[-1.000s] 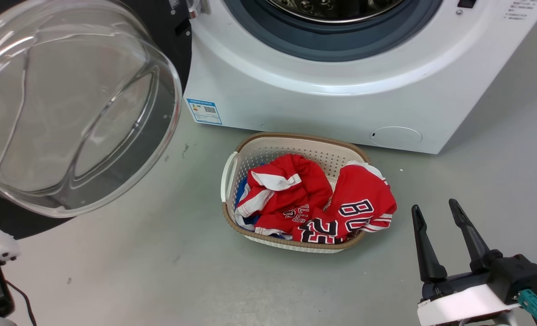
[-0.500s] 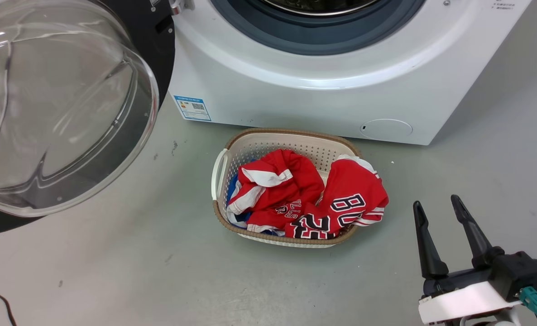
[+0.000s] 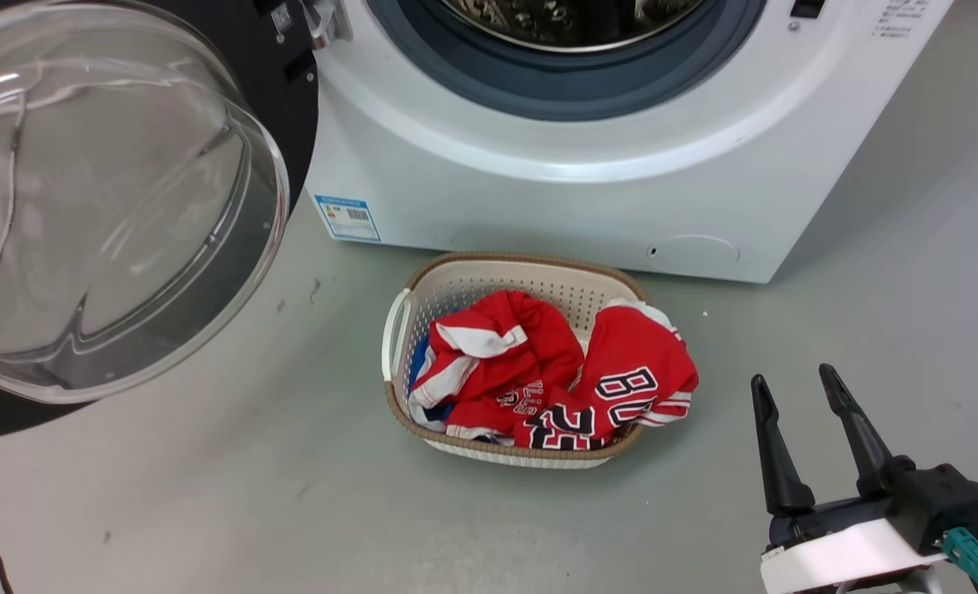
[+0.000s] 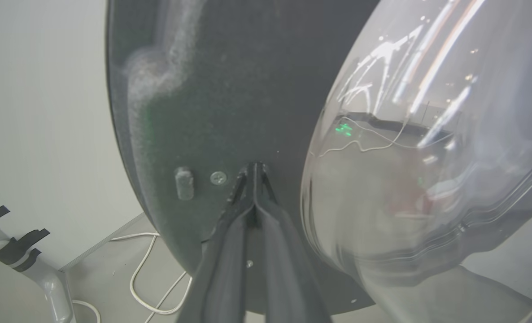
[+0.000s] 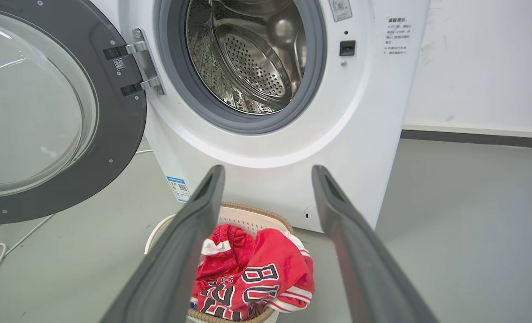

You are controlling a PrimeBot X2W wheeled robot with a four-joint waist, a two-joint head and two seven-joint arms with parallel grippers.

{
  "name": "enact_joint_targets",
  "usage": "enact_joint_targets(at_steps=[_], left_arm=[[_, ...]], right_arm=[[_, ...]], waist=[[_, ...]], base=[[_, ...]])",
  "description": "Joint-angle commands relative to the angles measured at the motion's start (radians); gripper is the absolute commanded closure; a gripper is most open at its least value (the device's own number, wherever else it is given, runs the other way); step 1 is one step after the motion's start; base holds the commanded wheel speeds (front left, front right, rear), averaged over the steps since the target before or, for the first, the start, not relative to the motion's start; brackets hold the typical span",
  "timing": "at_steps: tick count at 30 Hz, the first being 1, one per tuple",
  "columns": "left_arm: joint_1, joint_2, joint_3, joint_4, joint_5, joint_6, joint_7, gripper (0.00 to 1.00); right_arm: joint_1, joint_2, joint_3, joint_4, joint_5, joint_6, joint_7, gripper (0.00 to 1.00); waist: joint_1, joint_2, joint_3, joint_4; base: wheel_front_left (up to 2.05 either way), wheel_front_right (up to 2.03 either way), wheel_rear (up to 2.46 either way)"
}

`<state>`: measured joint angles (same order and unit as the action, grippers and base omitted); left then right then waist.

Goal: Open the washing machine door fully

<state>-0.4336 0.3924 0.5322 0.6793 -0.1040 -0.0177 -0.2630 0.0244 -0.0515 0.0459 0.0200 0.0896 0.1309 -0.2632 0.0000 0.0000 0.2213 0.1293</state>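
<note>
1. Two dark fingers of the left hand [image 4: 254, 170] lay pressed flat together, with no gap and nothing between them. Their tips were up against the black inner face of the washing machine door [image 4: 203, 89]; whether they pushed on it I could not tell.
2. Just beside those tips sat a silver screw [image 4: 218, 178] and a short peg [image 4: 184, 184]. On the other side of the fingers bulged the door's clear glass bowl [image 4: 427, 157].
3. Low at the robot's right, well apart from the door, the right hand [image 3: 791, 375] hung over the grey floor [image 3: 209, 495], its fingers spread wide and empty.
4. Out to the left of the white washing machine [image 3: 538, 190] the door stood swung clear of the opening. A metal hinge [image 5: 148, 63] held it at the opening's left edge, and the bowl faced out into the room.
5. With the round opening uncovered, I could see the grey rubber ring [image 5: 313, 67] and the steel drum [image 5: 248, 58] inside it.
6. On the floor just in front of the machine stood a pale basket [image 3: 522, 262] with a brown rim, heaped with red jerseys [image 3: 505, 351]. It sat between the door and the right hand.
7. Down past the door's lower edge, a white cable [image 4: 132, 278] trailed across the floor.
</note>
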Motion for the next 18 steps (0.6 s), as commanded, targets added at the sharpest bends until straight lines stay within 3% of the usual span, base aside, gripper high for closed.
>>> enact_joint_targets(at_steps=[1,8,18], left_arm=[[0.016,-0.002,0.003,-0.011,0.008,-0.007,-0.002,1.00],[0.107,-0.067,-0.004,-0.134,0.043,-0.018,-0.002,1.00],[0.302,-0.226,-0.110,-0.441,0.118,-0.020,-0.002,1.00]], right_arm=[[0.007,0.003,0.003,0.000,0.011,0.000,-0.002,0.00],[0.036,0.003,0.001,0.009,0.031,0.000,-0.002,0.00],[0.086,0.003,-0.012,0.012,0.049,0.000,-0.002,0.00]], waist=[[0.0000,0.0000,-0.016,-0.003],[0.0000,0.0000,-0.081,-0.003],[0.0000,0.0000,-0.172,-0.001]], base=[[0.00,0.00,0.00],[0.00,0.00,0.00],[0.00,0.00,0.00]])
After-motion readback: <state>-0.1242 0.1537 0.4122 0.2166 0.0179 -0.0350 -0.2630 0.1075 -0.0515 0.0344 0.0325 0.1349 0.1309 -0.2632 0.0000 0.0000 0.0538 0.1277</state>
